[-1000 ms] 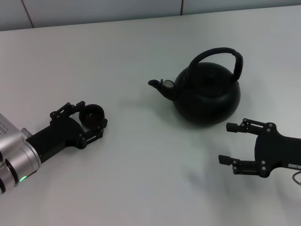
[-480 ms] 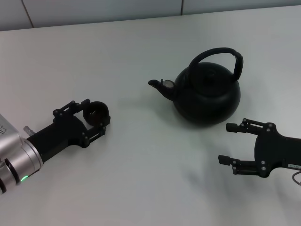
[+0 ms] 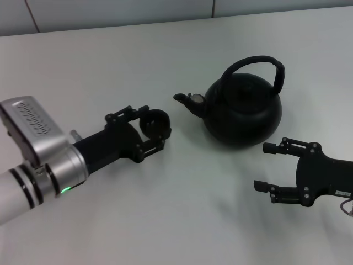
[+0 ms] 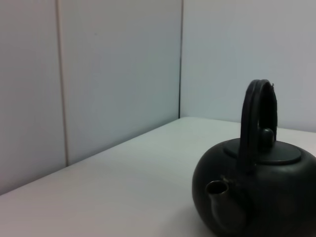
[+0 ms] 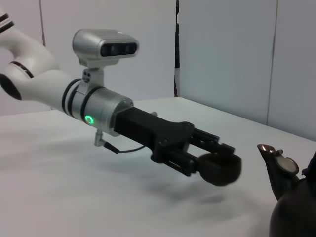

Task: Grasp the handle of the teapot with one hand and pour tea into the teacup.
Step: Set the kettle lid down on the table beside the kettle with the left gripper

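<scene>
The black teapot (image 3: 242,109) stands on the white table, its spout (image 3: 186,101) pointing toward my left arm and its arched handle (image 3: 259,63) upright over the lid. It also shows in the left wrist view (image 4: 256,197). My left gripper (image 3: 154,127) is shut on the small black teacup (image 3: 155,123) and holds it lifted above the table, just left of the spout; the right wrist view shows this cup (image 5: 219,169) in the air near the spout (image 5: 276,160). My right gripper (image 3: 266,167) is open and empty, low and to the front right of the teapot.
The white table (image 3: 182,221) runs back to a light panelled wall (image 3: 110,11). Nothing else stands on it.
My left gripper has lifted the teacup and carried it to the right, from the table's left side to just beside the teapot's spout. The right arm has barely moved.
</scene>
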